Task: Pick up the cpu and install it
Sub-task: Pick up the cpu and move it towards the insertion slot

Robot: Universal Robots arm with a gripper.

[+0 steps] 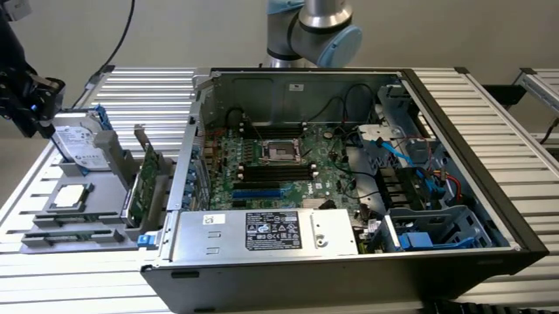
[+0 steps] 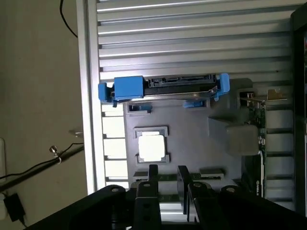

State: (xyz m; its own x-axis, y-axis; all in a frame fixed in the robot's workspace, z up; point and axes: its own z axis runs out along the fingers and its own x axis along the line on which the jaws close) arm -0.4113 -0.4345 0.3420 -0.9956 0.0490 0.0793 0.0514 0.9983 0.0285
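The cpu (image 1: 70,195) is a small square chip with a dull silver top, lying flat in a recess of the grey holder tray (image 1: 44,226) at the exterior view's left. In the wrist view the cpu (image 2: 152,147) looks bright and lies just beyond my fingertips. My gripper (image 1: 39,108) hangs high above the tray's far end, near the hard drive. In the wrist view my gripper (image 2: 168,171) is open, its two dark fingers (image 2: 153,179) apart with nothing between them. The empty cpu socket (image 1: 281,150) sits in the middle of the motherboard inside the open case.
A silver hard drive (image 1: 78,144) with blue bracket (image 2: 163,88) stands in the tray. An expansion card (image 1: 144,180) stands upright between the tray and the case (image 1: 349,261). Black memory slots (image 1: 275,173) flank the socket. Cables and a blue drive cage (image 1: 432,229) crowd the case's right side.
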